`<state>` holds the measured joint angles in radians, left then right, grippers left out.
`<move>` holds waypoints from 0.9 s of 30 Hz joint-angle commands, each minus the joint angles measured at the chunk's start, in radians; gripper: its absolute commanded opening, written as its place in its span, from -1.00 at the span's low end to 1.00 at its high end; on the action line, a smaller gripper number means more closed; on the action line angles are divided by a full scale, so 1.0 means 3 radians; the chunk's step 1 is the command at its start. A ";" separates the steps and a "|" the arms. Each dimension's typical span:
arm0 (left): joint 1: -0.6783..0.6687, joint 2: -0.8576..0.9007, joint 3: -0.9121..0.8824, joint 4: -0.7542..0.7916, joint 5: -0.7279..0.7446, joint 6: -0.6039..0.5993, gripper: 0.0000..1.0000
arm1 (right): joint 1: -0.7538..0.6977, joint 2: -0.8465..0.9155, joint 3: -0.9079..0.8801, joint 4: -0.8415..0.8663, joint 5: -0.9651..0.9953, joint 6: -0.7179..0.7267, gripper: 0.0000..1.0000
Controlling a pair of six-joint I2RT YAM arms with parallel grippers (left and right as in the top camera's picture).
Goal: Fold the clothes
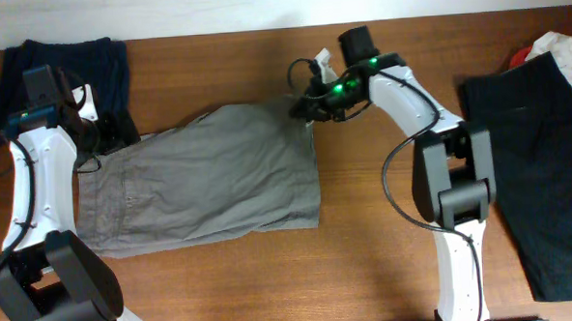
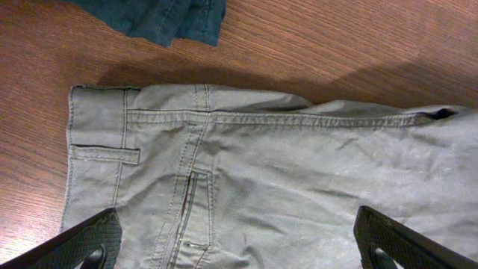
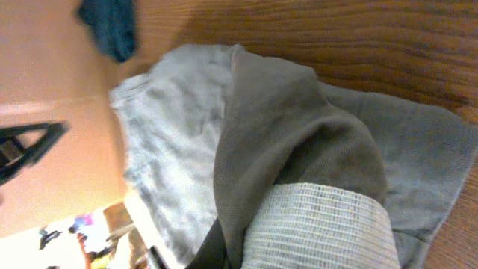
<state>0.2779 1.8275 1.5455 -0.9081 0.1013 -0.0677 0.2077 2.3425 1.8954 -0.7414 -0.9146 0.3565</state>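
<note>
The grey-olive shorts (image 1: 209, 173) lie spread on the wooden table, left of centre. My left gripper (image 1: 97, 149) is open and hovers over their waistband end. In the left wrist view its two dark fingers stand wide apart (image 2: 239, 246) over the waistband, belt loop and pocket seam of the shorts (image 2: 284, 172). My right gripper (image 1: 308, 109) is at the shorts' far right corner. In the right wrist view its dark fingers are shut on a lifted fold of the shorts (image 3: 299, 127), with pale lining showing.
A dark navy folded garment (image 1: 69, 68) lies at the back left, close to my left arm; it also shows in the left wrist view (image 2: 164, 19). A large black garment (image 1: 543, 169) covers the right side, with a red and white item (image 1: 552, 47) behind it.
</note>
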 commanded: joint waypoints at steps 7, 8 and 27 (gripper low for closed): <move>0.0000 0.0041 -0.0027 0.0018 0.0025 0.0055 0.99 | -0.0109 -0.0014 0.0197 -0.0989 0.0996 -0.0217 0.97; 0.0000 0.0041 -0.0027 0.0017 0.0025 0.0055 0.98 | -0.0141 -0.0080 0.0298 -0.1127 0.1008 -0.0240 0.97; 0.0000 0.0041 -0.0027 -0.0058 0.0025 0.0053 0.98 | 0.0039 0.0463 0.0371 -0.0966 0.1937 -0.0394 -0.92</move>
<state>0.2779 1.8275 1.5452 -0.9245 0.1013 -0.0677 0.2825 2.4569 2.0205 -0.9890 -0.4572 0.2291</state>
